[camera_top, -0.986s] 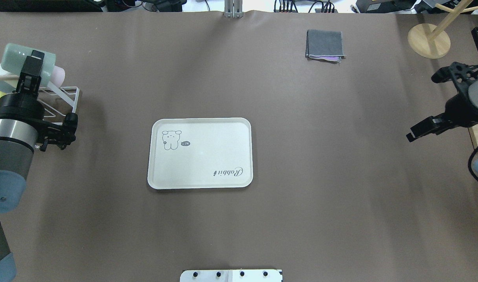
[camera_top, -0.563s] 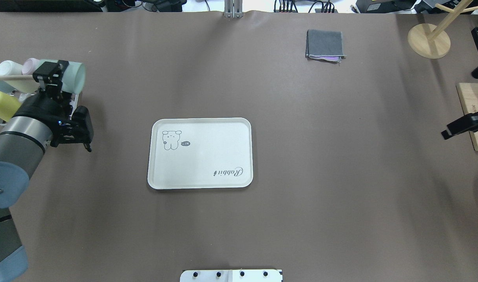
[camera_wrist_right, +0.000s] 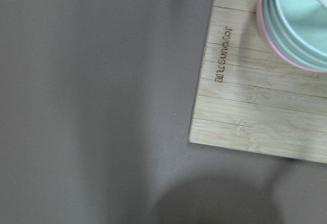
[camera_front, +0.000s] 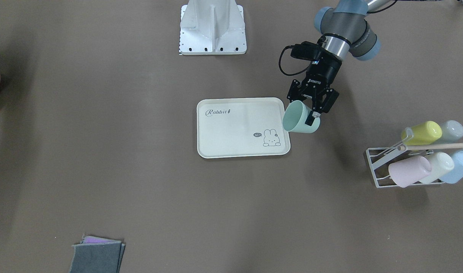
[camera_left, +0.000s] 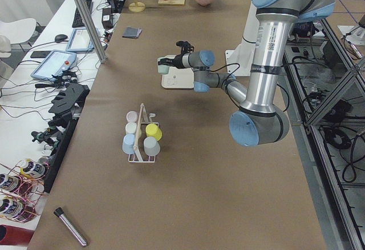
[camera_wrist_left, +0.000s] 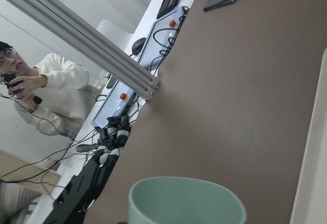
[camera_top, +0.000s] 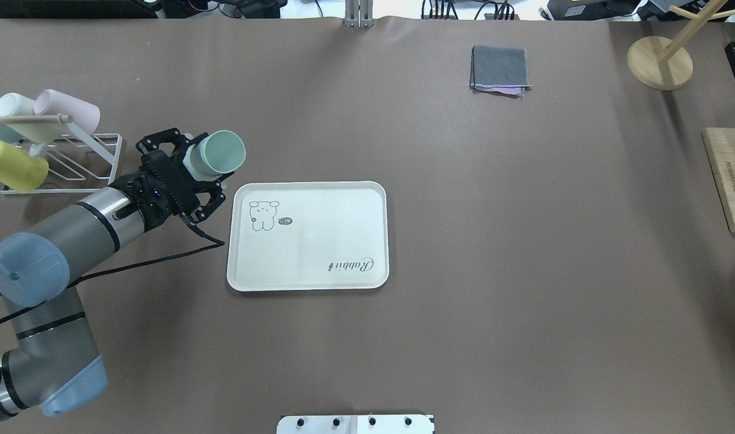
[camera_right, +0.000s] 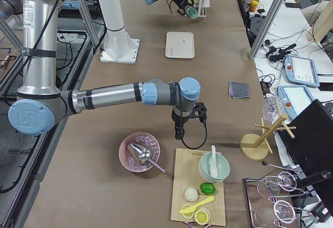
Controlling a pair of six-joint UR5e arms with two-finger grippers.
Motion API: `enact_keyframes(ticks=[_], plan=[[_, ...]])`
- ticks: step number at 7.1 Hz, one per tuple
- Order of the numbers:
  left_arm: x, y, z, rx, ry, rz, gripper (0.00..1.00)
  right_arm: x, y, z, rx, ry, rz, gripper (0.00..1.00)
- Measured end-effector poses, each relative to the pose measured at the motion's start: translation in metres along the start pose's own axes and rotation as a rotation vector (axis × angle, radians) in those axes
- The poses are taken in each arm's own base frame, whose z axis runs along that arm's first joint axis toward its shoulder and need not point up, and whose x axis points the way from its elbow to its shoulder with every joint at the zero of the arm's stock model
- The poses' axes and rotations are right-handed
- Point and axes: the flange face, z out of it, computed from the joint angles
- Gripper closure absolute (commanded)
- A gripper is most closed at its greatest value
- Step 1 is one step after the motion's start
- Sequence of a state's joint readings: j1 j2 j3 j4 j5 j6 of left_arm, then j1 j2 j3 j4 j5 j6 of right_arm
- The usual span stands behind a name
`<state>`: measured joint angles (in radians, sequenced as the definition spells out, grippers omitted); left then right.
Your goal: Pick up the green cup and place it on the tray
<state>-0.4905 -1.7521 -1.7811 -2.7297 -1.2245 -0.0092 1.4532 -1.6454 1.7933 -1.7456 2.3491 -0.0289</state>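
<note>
My left gripper (camera_top: 197, 166) is shut on the green cup (camera_top: 221, 153), a plain mint tumbler. It holds the cup tilted on its side in the air, mouth toward the tray. The cup hangs just beyond the tray's rabbit-end edge, seen in the front view too (camera_front: 299, 121). Its rim fills the bottom of the left wrist view (camera_wrist_left: 186, 203). The cream tray (camera_top: 319, 241) with "Rabbit" script lies flat mid-table and holds nothing. My right gripper (camera_right: 179, 132) shows only in the exterior right view, near a wooden board; I cannot tell whether it is open or shut.
A white wire rack (camera_top: 96, 158) at the left table edge holds a yellow-green cup (camera_top: 12, 166), a pink cup (camera_top: 69, 113) and others. A folded grey cloth (camera_top: 500, 67), a wooden stand (camera_top: 659, 63) and a wooden board (camera_top: 726, 181) lie on the right side.
My left arm has carried the green cup off the rack and swung it right, up to the tray's edge. My right arm has drawn back out of the overhead view.
</note>
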Motion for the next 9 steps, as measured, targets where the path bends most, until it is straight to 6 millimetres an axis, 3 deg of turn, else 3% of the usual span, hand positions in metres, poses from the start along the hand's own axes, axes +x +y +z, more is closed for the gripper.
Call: enact_keyframes(ticks=[1, 3, 5, 9], plan=[[0.019, 0.009, 0.008, 0.052, 0.053, -0.123, 1.00, 0.022, -0.002, 0.003, -0.004, 0.000, 0.042, 0.00], [0.047, 0.015, 0.033, 0.134, 0.141, -0.296, 1.00, 0.047, -0.004, 0.005, -0.007, 0.007, 0.089, 0.00], [0.069, 0.003, 0.057, 0.157, 0.247, -0.418, 1.00, 0.056, -0.003, 0.003, -0.005, 0.027, 0.105, 0.00], [0.096, 0.002, 0.086, 0.133, 0.398, -0.557, 1.00, 0.060, -0.006, 0.001, -0.008, 0.063, 0.113, 0.00]])
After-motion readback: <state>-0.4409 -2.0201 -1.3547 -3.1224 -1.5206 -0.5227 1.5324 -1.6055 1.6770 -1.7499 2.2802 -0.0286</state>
